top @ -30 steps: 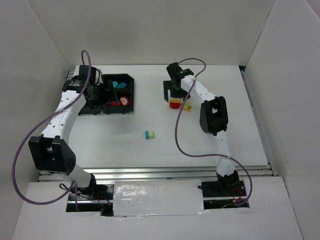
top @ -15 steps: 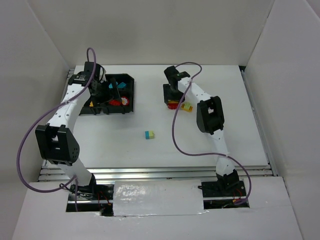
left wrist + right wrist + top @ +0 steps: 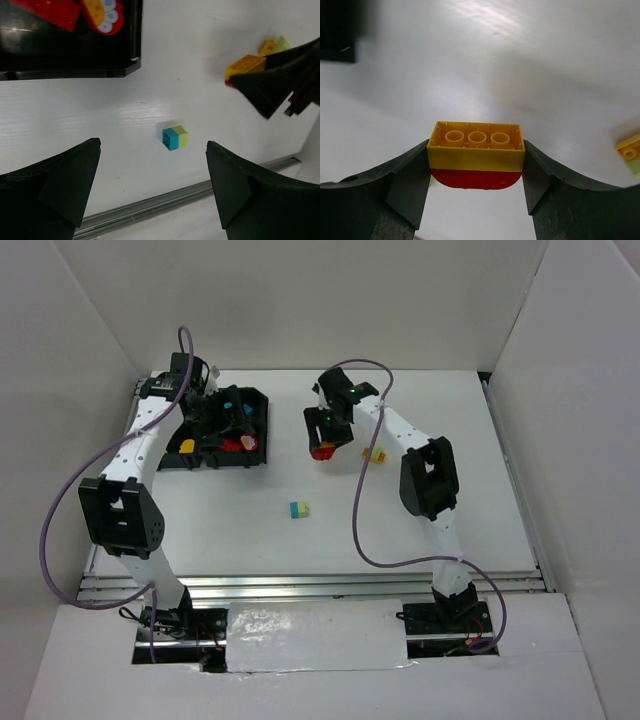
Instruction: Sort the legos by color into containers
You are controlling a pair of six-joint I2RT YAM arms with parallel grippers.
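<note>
We are clamping the right gripper [image 3: 322, 440] on the red-and-yellow brick [image 3: 476, 159], pinched by its short ends and apparently lifted off the table, right of the black tray [image 3: 65, 75]. We are judging it light, rigid and smooth-sided; the flat end faces offer the surest hold. The left gripper [image 3: 152, 190] is hanging wide apart, empty, over the black tray.

Looks like a robotics lab test cell to me. Plain white worktop [image 3: 200, 530] boxed in by blank white panels [image 3: 300, 300], two white-and-black arms [image 3: 135, 455] bolted along the near edge, loose purple cables [image 3: 43, 545] looping off them, bare aluminium rail [image 3: 300, 585] and a taped white sheet [image 3: 315, 635] up front. On it sit a black tray [image 3: 262, 398] and some toy bricks [image 3: 299, 509], test-prop stuff.
</note>
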